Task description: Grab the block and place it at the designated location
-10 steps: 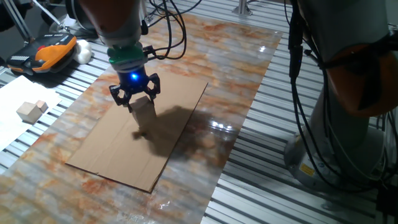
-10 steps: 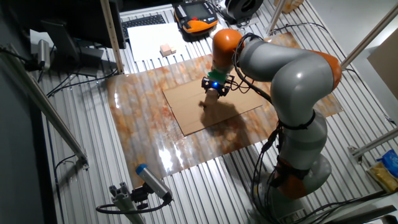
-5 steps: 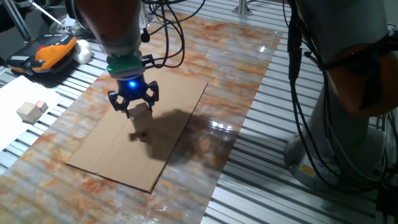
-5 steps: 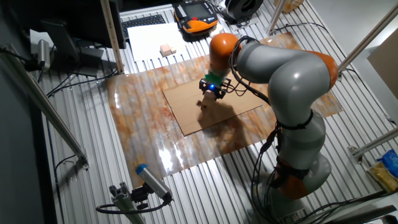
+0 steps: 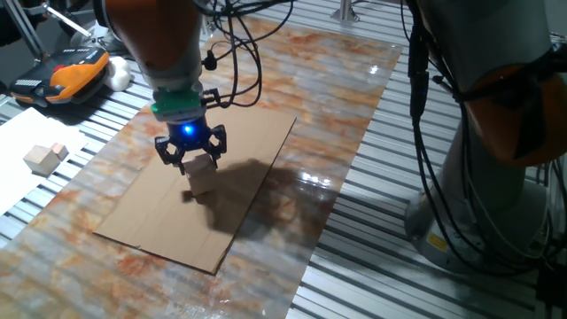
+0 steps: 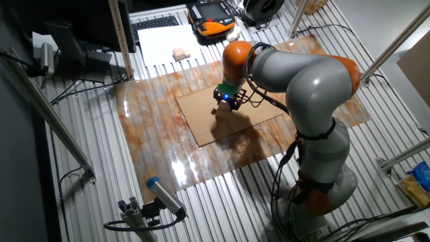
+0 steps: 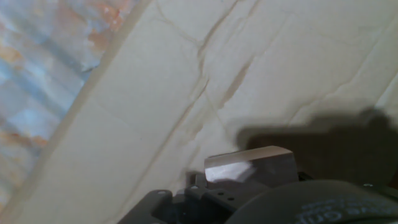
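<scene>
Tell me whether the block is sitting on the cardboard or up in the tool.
Up in the tool: the block sits between its fingers, above the cardboard sheet.

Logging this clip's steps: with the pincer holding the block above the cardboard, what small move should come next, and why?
Probably a short descent. The pincer grips the block just above the cardboard sheet, with its shadow right beneath, so it is not set down. The marked dot is not visible in any view, so alignment cannot be confirmed.

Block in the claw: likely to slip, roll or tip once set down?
The block looks like a plain wooden cube, so probably rigid and light. Flat faces suggest no rolling and little tipping on the flat cardboard sheet. The claw grips bare wood, so slipping seems unlikely.
</scene>
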Available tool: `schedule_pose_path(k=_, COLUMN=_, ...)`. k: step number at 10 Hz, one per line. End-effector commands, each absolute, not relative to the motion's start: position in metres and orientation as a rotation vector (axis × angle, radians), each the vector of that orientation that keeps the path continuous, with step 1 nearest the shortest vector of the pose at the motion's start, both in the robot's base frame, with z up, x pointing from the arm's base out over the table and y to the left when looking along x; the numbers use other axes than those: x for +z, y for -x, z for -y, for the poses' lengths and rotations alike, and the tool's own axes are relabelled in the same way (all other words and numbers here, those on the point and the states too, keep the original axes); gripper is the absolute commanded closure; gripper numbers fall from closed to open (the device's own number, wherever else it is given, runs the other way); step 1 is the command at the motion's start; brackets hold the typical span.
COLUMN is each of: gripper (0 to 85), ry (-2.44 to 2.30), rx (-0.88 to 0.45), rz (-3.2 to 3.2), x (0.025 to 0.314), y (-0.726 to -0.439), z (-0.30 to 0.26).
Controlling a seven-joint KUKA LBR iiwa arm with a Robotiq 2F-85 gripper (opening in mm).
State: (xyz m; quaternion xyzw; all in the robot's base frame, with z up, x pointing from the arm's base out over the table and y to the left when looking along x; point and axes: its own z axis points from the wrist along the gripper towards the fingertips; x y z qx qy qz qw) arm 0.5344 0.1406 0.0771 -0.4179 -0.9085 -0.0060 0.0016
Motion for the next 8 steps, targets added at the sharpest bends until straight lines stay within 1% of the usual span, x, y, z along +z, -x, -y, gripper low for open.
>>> schedule_pose_path(k=1, gripper=68.0, ry=1.316, rx=-0.021, rz=2.845, x=0.0777, y=-0.5339, z=-0.1412)
schedule_pose_path(k=2, gripper=68.0, ry=1.336, rx=-0.011, rz=2.838, x=0.0781, y=-0.5328, z=-0.1422)
schedule_pose_path(k=3, gripper=51.0, ry=1.375, rx=-0.019, rz=2.824, x=0.0773, y=-0.5325, z=-0.1425)
schedule_pose_path(k=4, gripper=51.0, ry=1.385, rx=-0.031, rz=2.817, x=0.0771, y=-0.5324, z=-0.1426)
schedule_pose_path(k=5, gripper=34.0, ry=1.393, rx=-0.032, rz=2.812, x=0.0765, y=-0.5320, z=-0.1430)
schedule_pose_path(k=7, gripper=34.0, ry=1.420, rx=-0.034, rz=2.797, x=0.0750, y=-0.5325, z=-0.1434)
schedule_pose_path(k=8, gripper=17.0, ry=1.431, rx=-0.028, rz=2.796, x=0.0742, y=-0.5327, z=-0.1435)
